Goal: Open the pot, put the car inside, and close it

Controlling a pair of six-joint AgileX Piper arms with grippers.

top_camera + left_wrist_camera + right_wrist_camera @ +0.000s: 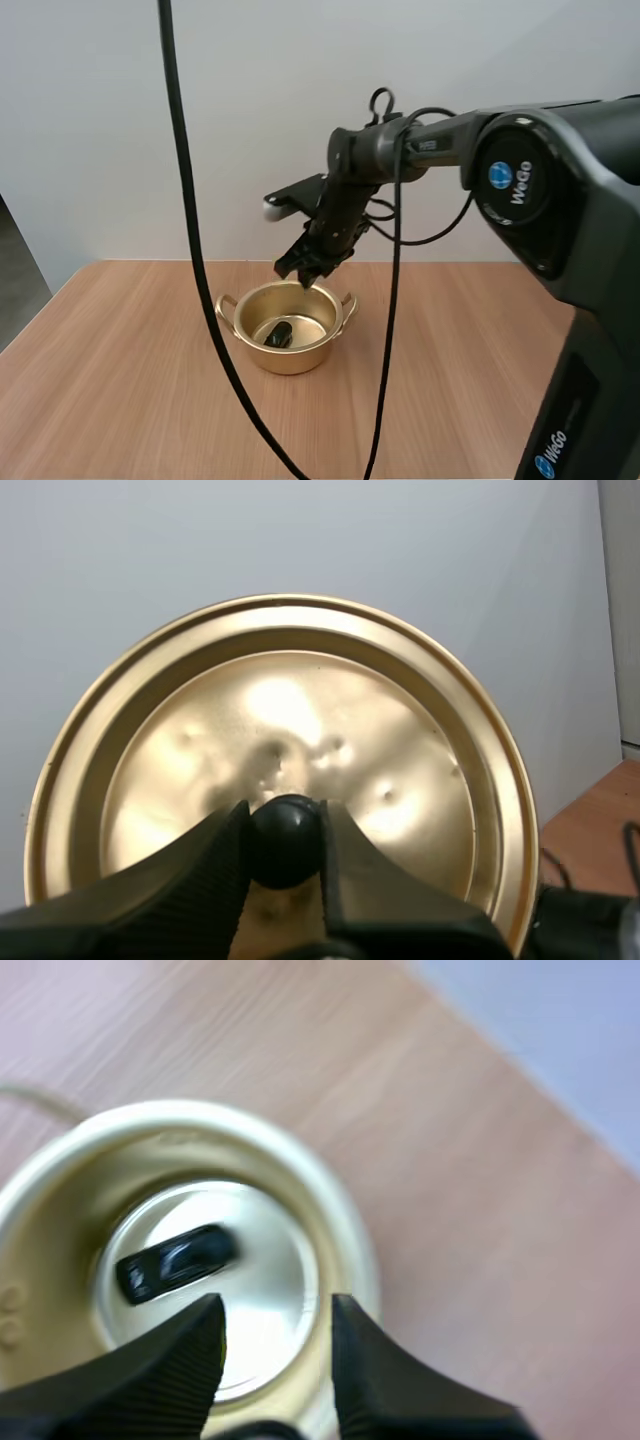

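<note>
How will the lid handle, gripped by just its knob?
The lid looks like thin rigid metal with small dents, so probably light and stiff. The left end effector pinches only the round black knob, so the lid may swivel or slip.

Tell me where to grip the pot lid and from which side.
Take the lid by the round black knob at its centre, coming straight at the knobbed face, one finger on each side. The rest is a broad shallow disc with a thin rim, a poor hold. The left pincer grips it just this way.
</note>
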